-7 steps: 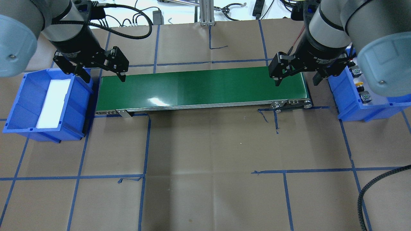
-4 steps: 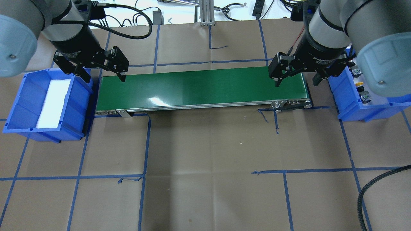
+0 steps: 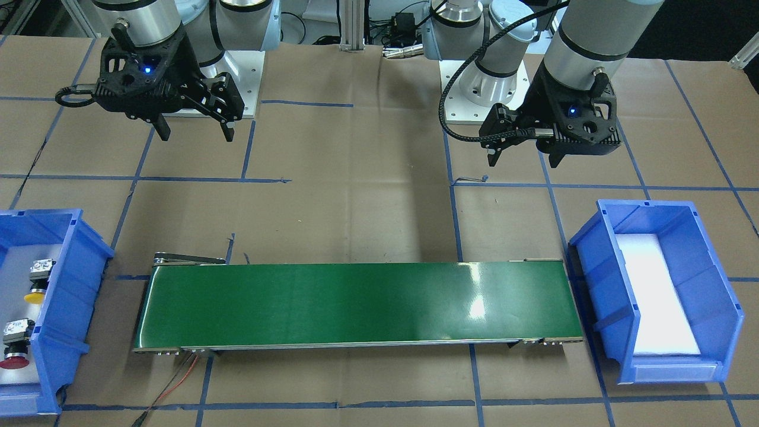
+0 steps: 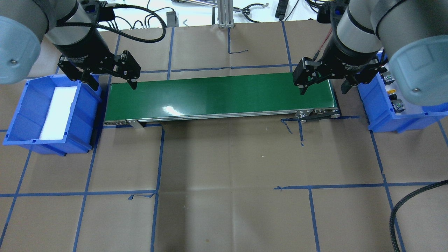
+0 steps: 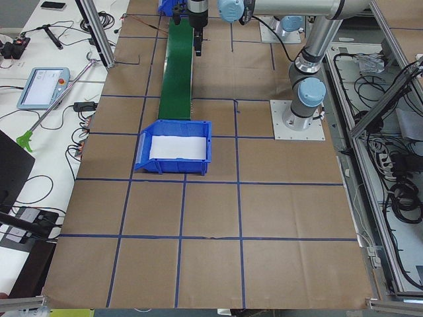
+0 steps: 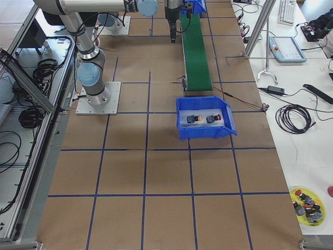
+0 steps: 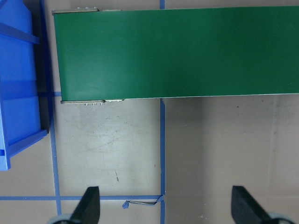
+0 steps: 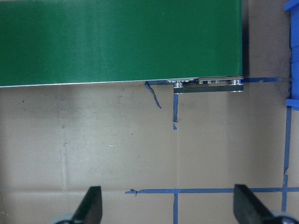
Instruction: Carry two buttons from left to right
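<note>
Both buttons lie in the blue bin (image 3: 66,279) at the robot's right end of the green conveyor belt (image 4: 220,94). The yellow-capped button (image 3: 37,284) and the red-capped button (image 3: 14,350) lie on their sides on white foam. They also show in the exterior right view, yellow (image 6: 196,119) and red (image 6: 213,119). In the overhead view the yellow cap (image 4: 392,92) peeks out beside the right arm. My right gripper (image 4: 323,90) is open and empty above the paper on my side of the belt's right end. My left gripper (image 4: 113,84) is open and empty above the paper on my side of the belt's left end.
A second blue bin (image 4: 21,112), holding only a white foam pad, stands at the belt's left end. Blue tape lines cross the brown table cover. A black cable (image 4: 402,206) lies at the front right. Both wrist views look down on belt ends and paper.
</note>
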